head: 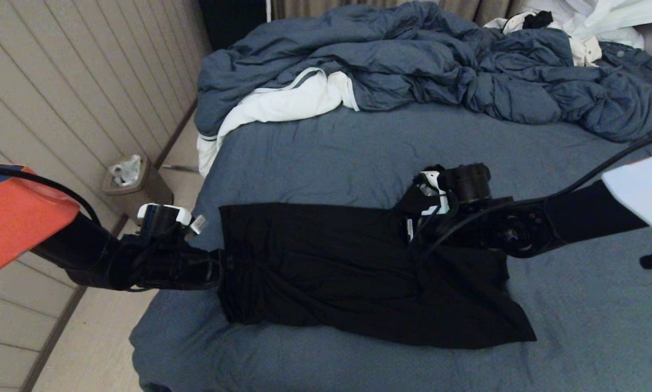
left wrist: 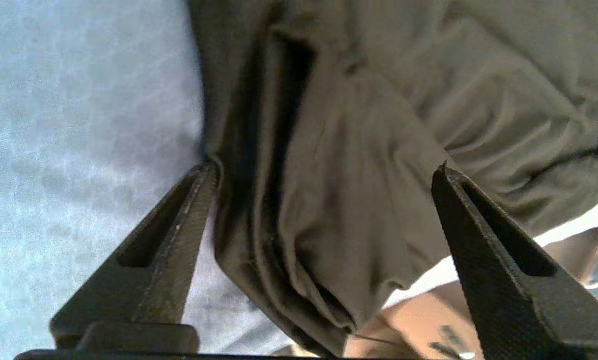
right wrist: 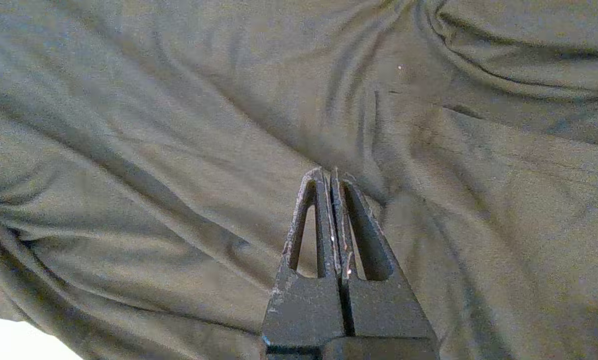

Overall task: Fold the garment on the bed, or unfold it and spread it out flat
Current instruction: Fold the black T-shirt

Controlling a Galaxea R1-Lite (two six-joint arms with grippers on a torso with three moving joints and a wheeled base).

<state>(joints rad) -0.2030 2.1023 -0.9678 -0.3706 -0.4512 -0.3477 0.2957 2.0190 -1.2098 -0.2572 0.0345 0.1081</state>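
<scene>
The left tool (left wrist: 323, 170) is seen with its jaws spread wide and nothing clamped, poised at the left edge of the garment (head: 358, 272), where bunched folds lie between the fingers. The right tool (right wrist: 331, 172) is held with jaws pressed together, tips resting on the cloth farther right; whether fabric is pinched cannot be told. The garment is laid as a long black band across the near part of the bed (head: 326, 152), apparently folded lengthwise once; crosswise folds seem left. Thin, matte jersey is shown, softly creased, over a smooth slate-blue sheet.
</scene>
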